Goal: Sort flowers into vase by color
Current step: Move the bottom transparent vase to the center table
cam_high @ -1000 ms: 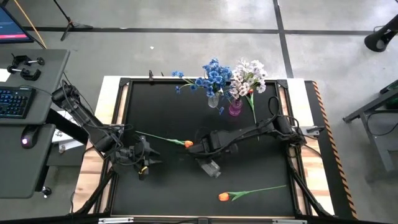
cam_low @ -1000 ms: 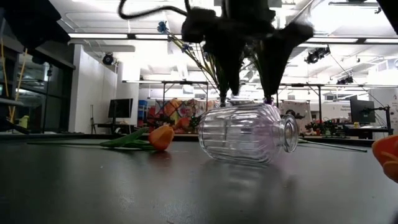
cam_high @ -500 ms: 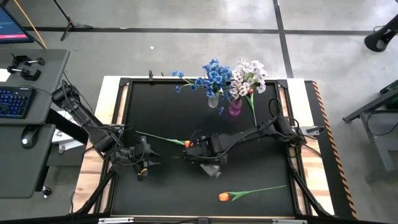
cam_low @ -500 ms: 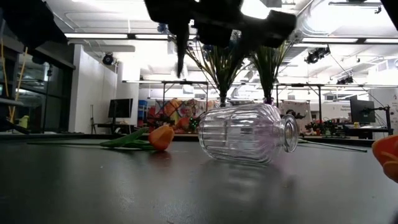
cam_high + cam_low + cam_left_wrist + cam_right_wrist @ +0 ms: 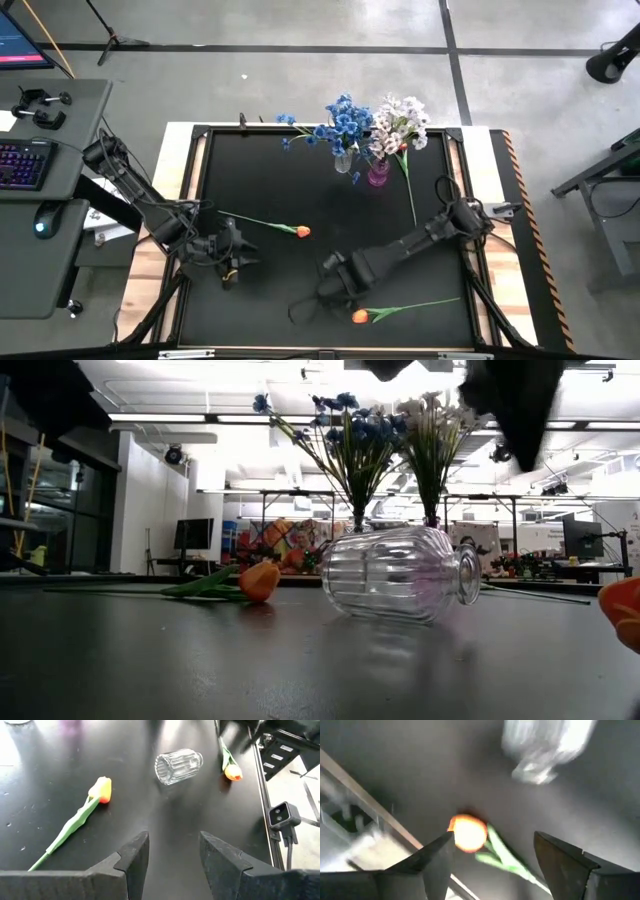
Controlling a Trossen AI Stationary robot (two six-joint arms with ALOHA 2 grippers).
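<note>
Right gripper (image 5: 335,283) hung with fingers spread and empty above the near tulip (image 5: 468,834), whose bloom lay close to the table's front rail (image 5: 330,351). You should note that the bloom sat off toward one finger (image 5: 431,862) rather than midway between the pair; a descent from that position could have pinched the petals instead of the stem, or pushed the flower against the rail. The clear vase (image 5: 395,573) lay toppled on its side just beside that arm, and I judged that any sideways sweep risked rolling it further. No tulip could be delivered until it stood upright. The blue spray (image 5: 343,121) and white spray (image 5: 400,122) stood in their vases at the back. The second tulip (image 5: 301,231) lay mid-table. Left gripper (image 5: 172,850) waited at the left, fingers apart.
</note>
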